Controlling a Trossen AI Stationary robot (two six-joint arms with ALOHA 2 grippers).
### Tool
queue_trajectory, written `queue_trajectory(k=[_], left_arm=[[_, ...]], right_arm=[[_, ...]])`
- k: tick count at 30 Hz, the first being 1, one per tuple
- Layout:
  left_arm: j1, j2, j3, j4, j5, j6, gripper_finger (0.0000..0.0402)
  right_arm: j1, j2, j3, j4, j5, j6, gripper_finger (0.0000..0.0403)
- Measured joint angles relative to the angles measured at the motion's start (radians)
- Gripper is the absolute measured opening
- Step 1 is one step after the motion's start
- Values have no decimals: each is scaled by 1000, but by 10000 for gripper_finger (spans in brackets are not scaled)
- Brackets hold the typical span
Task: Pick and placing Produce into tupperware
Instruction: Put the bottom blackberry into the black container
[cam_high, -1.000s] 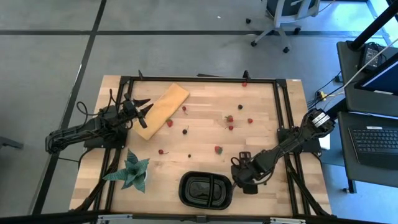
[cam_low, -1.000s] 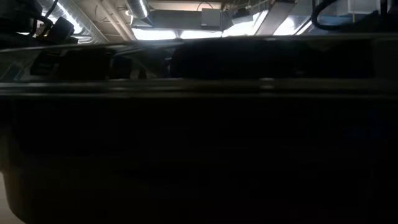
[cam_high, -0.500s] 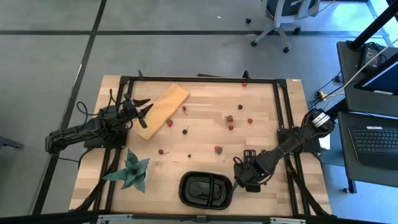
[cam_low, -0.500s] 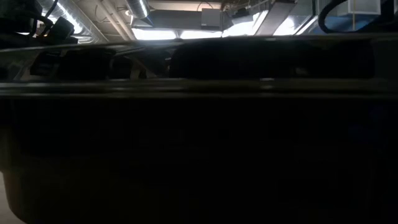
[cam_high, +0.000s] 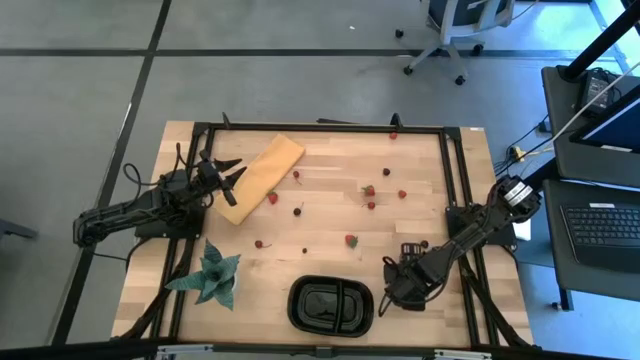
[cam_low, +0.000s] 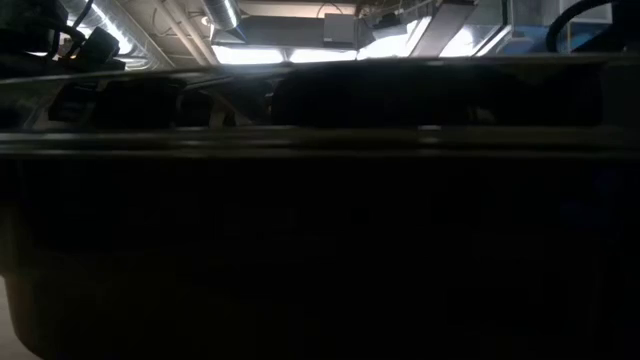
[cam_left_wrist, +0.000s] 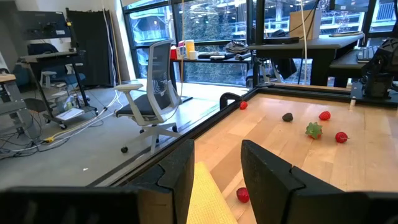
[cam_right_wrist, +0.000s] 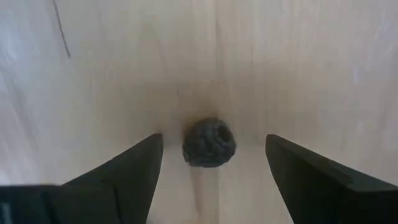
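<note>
The black tray (cam_high: 331, 306) sits near the table's near edge. My right gripper (cam_high: 398, 290) points down just right of it, open. In the right wrist view the right gripper (cam_right_wrist: 212, 144) has its fingers on either side of a dark round berry (cam_right_wrist: 209, 144), which rests on the wood apart from both. Small red fruits (cam_high: 350, 240) and dark berries (cam_high: 298, 211) lie scattered over the middle and far part of the table. My left gripper (cam_high: 234, 178) waits open at the left, over the folded yellow cloth's (cam_high: 259, 177) edge.
A green spiky plant (cam_high: 212, 276) stands at the near left. The left wrist view shows the folded yellow cloth, a red fruit (cam_left_wrist: 242, 195) beside it and more fruits (cam_left_wrist: 324, 116) farther off. The black tray's side (cam_low: 320, 250) fills the low view. Office chairs and desks stand beyond the table.
My right gripper has shifted a little toward the table's right edge, away from the tray's right end. The left arm, the tray and the scattered fruit have stayed put.
</note>
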Motion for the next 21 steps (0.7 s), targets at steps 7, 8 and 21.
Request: queue_trajectory(k=[7,8,21], left_arm=[[0,0,0,0,0,0,125],[0,0,0,0,0,0,125],[0,0,0,0,0,3,125]], right_arm=[[0,-1,-7,17,1,3,266],[1,-1,-7,19,1,3,258],[1,0,-7,27,-4,3,125]])
